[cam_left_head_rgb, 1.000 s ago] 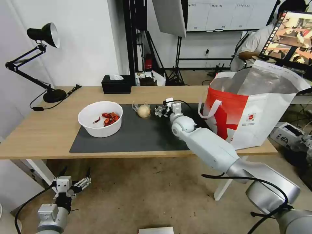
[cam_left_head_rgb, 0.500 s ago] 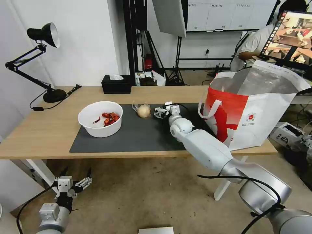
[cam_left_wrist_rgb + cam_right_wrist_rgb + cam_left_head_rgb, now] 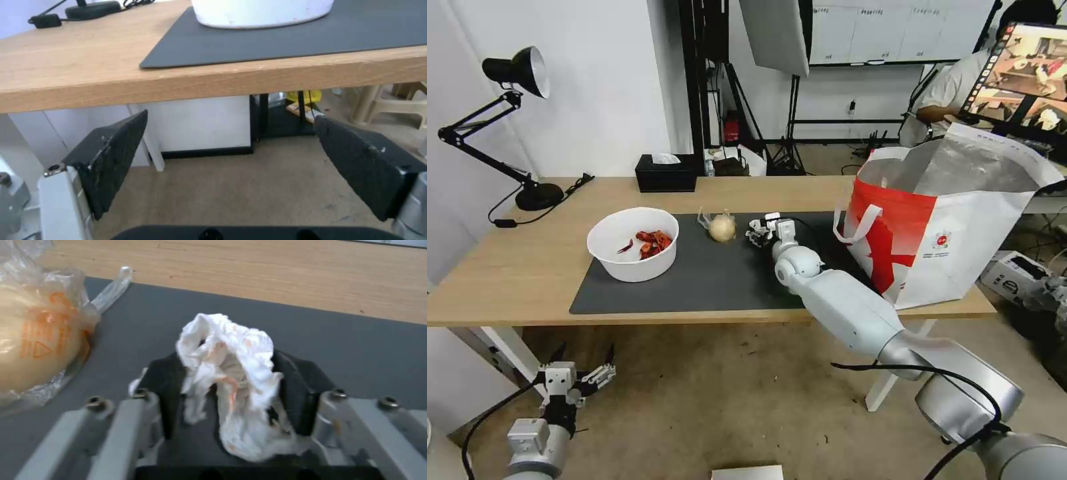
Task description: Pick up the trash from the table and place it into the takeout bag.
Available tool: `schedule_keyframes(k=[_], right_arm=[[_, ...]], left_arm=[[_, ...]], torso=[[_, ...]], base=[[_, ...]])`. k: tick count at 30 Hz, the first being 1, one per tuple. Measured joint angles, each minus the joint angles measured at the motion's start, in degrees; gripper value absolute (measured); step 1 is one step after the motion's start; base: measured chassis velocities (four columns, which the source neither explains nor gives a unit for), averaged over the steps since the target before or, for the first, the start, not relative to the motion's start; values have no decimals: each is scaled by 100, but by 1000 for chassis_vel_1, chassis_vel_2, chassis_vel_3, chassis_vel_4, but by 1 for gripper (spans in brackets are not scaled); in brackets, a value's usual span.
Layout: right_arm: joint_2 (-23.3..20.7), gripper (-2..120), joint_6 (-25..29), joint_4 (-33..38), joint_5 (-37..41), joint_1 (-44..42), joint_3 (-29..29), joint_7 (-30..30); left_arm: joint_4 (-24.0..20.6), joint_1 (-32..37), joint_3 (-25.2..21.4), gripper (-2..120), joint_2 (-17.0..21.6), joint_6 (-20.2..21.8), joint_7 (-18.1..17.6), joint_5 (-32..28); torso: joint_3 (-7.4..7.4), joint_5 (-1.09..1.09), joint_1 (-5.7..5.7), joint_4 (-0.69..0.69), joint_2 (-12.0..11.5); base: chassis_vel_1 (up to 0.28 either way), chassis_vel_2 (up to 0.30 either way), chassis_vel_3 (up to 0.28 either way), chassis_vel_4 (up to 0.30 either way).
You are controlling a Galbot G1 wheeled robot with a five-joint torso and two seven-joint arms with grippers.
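The right gripper (image 3: 231,386) has closed on the tissue (image 3: 231,373) beside the knotted bag (image 3: 721,227) — one scrap secured. The left gripper (image 3: 231,170) hangs open below the table (image 3: 514,267) — idle.

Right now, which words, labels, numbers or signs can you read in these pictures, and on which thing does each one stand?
No text can be read as words.
Takeout bag: small round red logo, lettering too small to read.
Knotted bag: orange print with a triangle sign, letters blurred.
Whiteboard behind: rows of marks, too small to read.
Tissue, held in the right gripper: orange stains, no print.
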Motion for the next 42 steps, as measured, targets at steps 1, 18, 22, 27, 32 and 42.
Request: schedule_keyframes(k=[1, 18, 22, 27, 32, 42], right_arm=[[0, 51, 0, 0, 0, 0, 0, 0], [-673, 0, 489, 1379, -108, -287, -206, 195], [-1234, 0, 895, 2529, -562, -641, -198, 313], [-1708, 0, 1178, 3468, -877, -943, -2, 535], [-2225, 0, 1324, 4422, -1346, -1351, 624, 831], [-2966, 0, 1183, 5215, -1649, -1987, 2046, 1239]], left_arm=[[0, 0, 0, 100, 0, 0, 0, 0], [-46, 2, -42, 100, 11, -35, -5, -1], [-148, 59, -70, 100, 12, -34, -9, -30], [-187, 61, -45, 100, -6, -16, -12, -6], [-192, 20, -2, 100, -43, 6, -12, 67], [-194, 100, 15, 100, -81, 13, -11, 83]], torso=[[0, 0, 0, 0, 0], [0, 1, 0, 0, 0], [0, 2, 0, -1, 0], [-1, 0, -1, 0, 1], [-1, 1, -1, -1, 1], [-1, 1, -2, -1, 1]], base=[[0, 0, 0, 0], [0, 0, 0, 0], [0, 0, 0, 0], [0, 0, 0, 0], [0, 0, 0, 0], [0, 0, 0, 0]])
